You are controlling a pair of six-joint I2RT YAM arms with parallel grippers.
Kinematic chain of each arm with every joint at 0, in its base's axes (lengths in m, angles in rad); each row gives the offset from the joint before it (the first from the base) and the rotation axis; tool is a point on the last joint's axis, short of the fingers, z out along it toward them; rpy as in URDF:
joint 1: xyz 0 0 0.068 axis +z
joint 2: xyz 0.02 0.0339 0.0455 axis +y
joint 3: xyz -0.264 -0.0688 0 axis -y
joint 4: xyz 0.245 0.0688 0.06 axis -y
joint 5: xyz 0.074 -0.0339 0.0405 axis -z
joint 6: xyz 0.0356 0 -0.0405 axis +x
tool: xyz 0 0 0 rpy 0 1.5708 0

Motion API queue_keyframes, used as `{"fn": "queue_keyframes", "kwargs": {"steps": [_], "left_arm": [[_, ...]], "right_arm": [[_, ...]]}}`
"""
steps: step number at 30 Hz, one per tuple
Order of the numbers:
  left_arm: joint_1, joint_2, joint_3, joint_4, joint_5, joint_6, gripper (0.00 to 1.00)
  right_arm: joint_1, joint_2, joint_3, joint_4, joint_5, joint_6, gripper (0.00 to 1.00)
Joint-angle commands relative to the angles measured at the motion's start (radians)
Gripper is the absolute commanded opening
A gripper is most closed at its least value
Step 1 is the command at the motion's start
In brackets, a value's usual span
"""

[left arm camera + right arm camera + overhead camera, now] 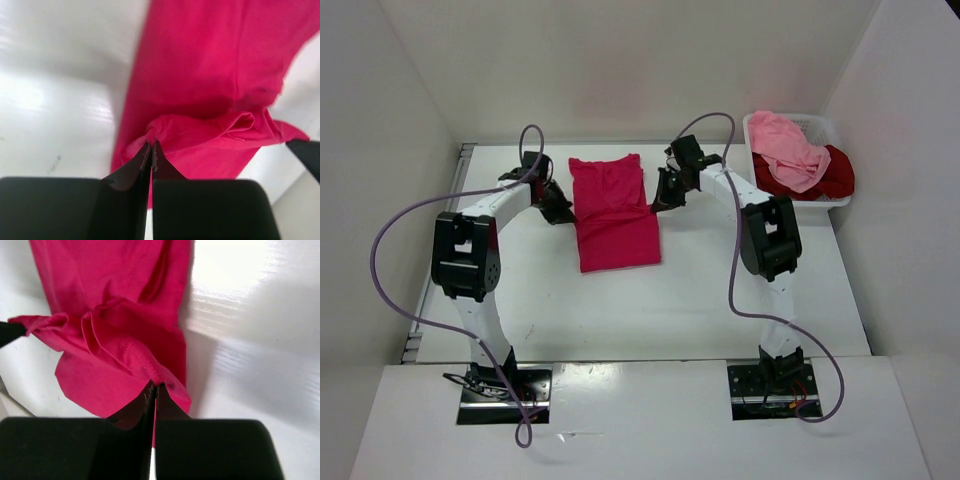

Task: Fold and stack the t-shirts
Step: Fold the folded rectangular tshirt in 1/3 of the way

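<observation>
The bright crimson-pink t-shirt (613, 210) lies as a long folded strip in the middle of the table. My left gripper (561, 212) is shut on its left edge; in the left wrist view the cloth (210, 75) bunches at the fingertips (151, 145). My right gripper (662, 200) is shut on its right edge, pinching a stitched hem (130, 355) in the right wrist view at the fingertips (154, 386). The light pink t-shirt (786, 148) and the dark red t-shirt (832, 172) lie crumpled in the basket.
The white mesh basket (820, 125) stands at the back right corner. White walls close in the table (720, 300) at the back and sides. The arms' purple cables (390, 250) loop beside each arm.
</observation>
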Motion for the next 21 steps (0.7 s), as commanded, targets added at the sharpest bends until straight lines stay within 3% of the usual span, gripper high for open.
{"fn": "queue_keyframes", "kwargs": {"steps": [1,7,10,13,14,16,18,21], "left_arm": [[0.008,0.034,0.065,0.019,-0.071,0.017,0.04],[0.019,0.014,0.043,0.047,-0.089,-0.003,0.08],[0.019,0.023,0.055,0.076,-0.056,-0.003,0.23],[0.019,0.013,0.064,0.125,-0.04,-0.012,0.38],[0.019,0.0,0.073,0.125,-0.03,-0.012,0.44],[0.019,-0.041,0.095,0.125,-0.03,-0.012,0.53],[0.019,-0.116,0.08,0.134,-0.04,-0.012,0.53],[-0.02,-0.203,-0.022,0.168,0.001,-0.021,0.45]], "right_arm": [[-0.002,0.045,0.076,-0.008,-0.021,-0.026,0.0],[-0.002,0.079,0.125,-0.017,-0.034,-0.026,0.0],[-0.002,0.124,0.178,-0.04,-0.034,-0.026,0.01],[0.007,0.137,0.217,-0.04,-0.034,-0.015,0.12],[0.007,0.137,0.227,-0.049,-0.034,-0.015,0.25],[0.007,0.118,0.236,-0.049,-0.023,-0.015,0.35],[0.007,0.06,0.215,-0.049,0.011,-0.015,0.43],[0.007,-0.046,0.115,-0.012,0.044,-0.015,0.49]]}}
